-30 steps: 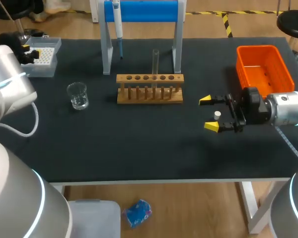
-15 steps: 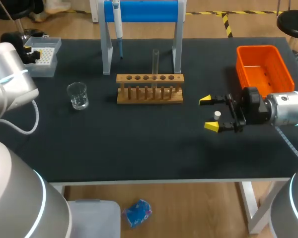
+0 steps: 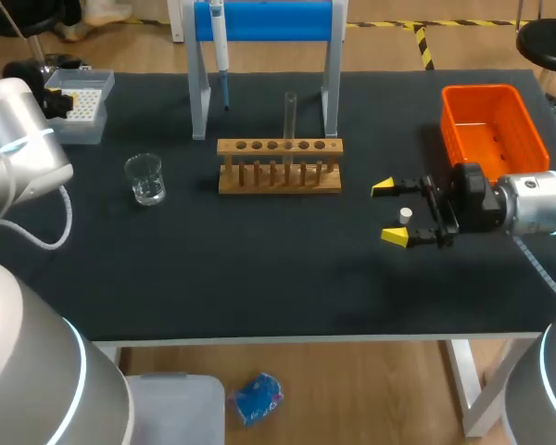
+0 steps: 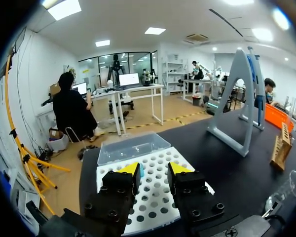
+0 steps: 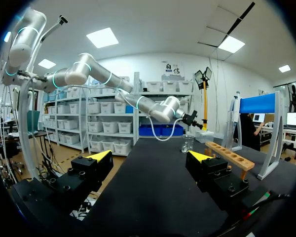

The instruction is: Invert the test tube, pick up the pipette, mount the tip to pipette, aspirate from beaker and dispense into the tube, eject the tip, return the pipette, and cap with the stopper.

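- Below the wide-apart fingers of the right gripper (image 3: 389,211) lies the white stopper (image 3: 406,215), on the table (image 3: 259,269). It is not clamped.
- Left gripper (image 4: 154,169) hangs over the tip box (image 4: 153,197) at the far left corner. Fingers slightly apart, holding nothing.
- Test tube (image 3: 290,116) upright in the wooden rack (image 3: 279,165), well apart from both grippers.
- Pipette (image 3: 219,46) hangs on the blue stand (image 3: 264,20).
- Beaker (image 3: 145,179) left of the rack.
- Orange bin (image 3: 493,125) behind the right gripper.

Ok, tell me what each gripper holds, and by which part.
Nothing. Left gripper is open above the tip box; right gripper is open over the table.
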Robot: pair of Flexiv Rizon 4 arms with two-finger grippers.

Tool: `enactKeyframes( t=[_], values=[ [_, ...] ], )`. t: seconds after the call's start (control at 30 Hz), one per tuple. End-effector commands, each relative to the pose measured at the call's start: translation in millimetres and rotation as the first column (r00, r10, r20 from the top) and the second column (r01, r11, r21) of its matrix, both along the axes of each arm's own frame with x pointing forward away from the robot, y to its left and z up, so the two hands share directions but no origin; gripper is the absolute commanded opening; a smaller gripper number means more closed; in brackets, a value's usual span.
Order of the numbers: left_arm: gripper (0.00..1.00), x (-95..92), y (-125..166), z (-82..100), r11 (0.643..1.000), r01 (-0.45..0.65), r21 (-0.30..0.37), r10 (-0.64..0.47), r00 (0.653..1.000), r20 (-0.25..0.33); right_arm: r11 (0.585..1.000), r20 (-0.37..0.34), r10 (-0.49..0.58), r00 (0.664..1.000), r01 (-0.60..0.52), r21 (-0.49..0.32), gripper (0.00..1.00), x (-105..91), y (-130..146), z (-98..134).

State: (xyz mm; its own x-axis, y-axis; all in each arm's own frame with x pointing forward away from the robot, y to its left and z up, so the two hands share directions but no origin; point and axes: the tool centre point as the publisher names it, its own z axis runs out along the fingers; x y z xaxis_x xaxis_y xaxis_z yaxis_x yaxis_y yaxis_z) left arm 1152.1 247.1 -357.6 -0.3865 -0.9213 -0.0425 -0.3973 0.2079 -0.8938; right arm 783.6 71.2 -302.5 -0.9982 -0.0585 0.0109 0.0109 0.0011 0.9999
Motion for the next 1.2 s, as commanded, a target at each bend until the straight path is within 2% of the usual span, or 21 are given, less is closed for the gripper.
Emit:
enactKeyframes(
  t=[0.03, 0.17, 0.37, 0.43, 0.5, 0.53, 0.63, 0.87, 1.2],
  values=[
    [0.35, 4.3, 1.9, -1.6, 1.0, 0.011, -0.002, -0.011, 1.0, -0.008, 1.0, 0.001, 0.0, 1.0, 0.0, 0.0, 1.0, -0.6, -0.2, -0.3],
    [0.3, 5.5, 2.0, -2.5, 1.0, 0.012, -0.001, -0.012, 1.0, -0.01, 1.0, 0.001, 0.0, 1.0, 0.0, 0.0, 1.0, -0.6, -0.2, -0.3],
    [0.29, 7.7, 2.6, -3.3, 1.0, 0.013, -0.001, -0.013, 1.0, -0.01, 1.0, 0.001, 0.0, 1.0, 0.0, 0.0, 1.0, -0.6, -0.2, -0.3],
    [0.25, 8.4, 2.4, -3.4, 1.0, 0.014, -0.001, -0.014, 1.0, -0.01, 1.0, 0.001, 0.0, 1.0, 0.0, 0.0, 1.0, -0.6, -0.2, -0.3],
    [0.1, 8.6, 2.3, -3.4, 1.0, 0.016, -0.002, -0.016, 1.0, -0.01, 1.0, 0.001, 0.0, 1.0, 0.0, 0.0, 1.0, -0.6, -0.2, -0.3],
    [0.08, 8.8, 2.2, -3.5, 1.0, 0.016, -0.001, -0.016, 1.0, -0.011, 1.0, 0.001, 0.0, 1.0, 0.0, 0.0, 1.0, -0.6, -0.2, -0.3],
    [0.1, 9.5, 2.5, -4.7, 1.0, 0.016, -0.003, -0.016, 1.0, -0.01, 1.0, 0.001, 0.0, 1.0, 0.0, 0.0, 1.0, -0.6, -0.2, -0.3],
    [0.0, 9.8, 3.3, -6.5, 1.0, 0.017, -0.001, -0.017, 1.0, -0.013, 1.0, 0.001, 0.0, 1.0, 0.0, 0.0, 1.0, -0.6, -0.2, -0.3],
    [0.0, 9.6, 4.4, -7.7, 1.0, 0.016, 0.002, -0.016, 1.0, -0.013, 1.0, 0.001, 0.0, 1.0, 0.0, 0.0, 1.0, -0.6, -0.2, -0.3]
  ],
)
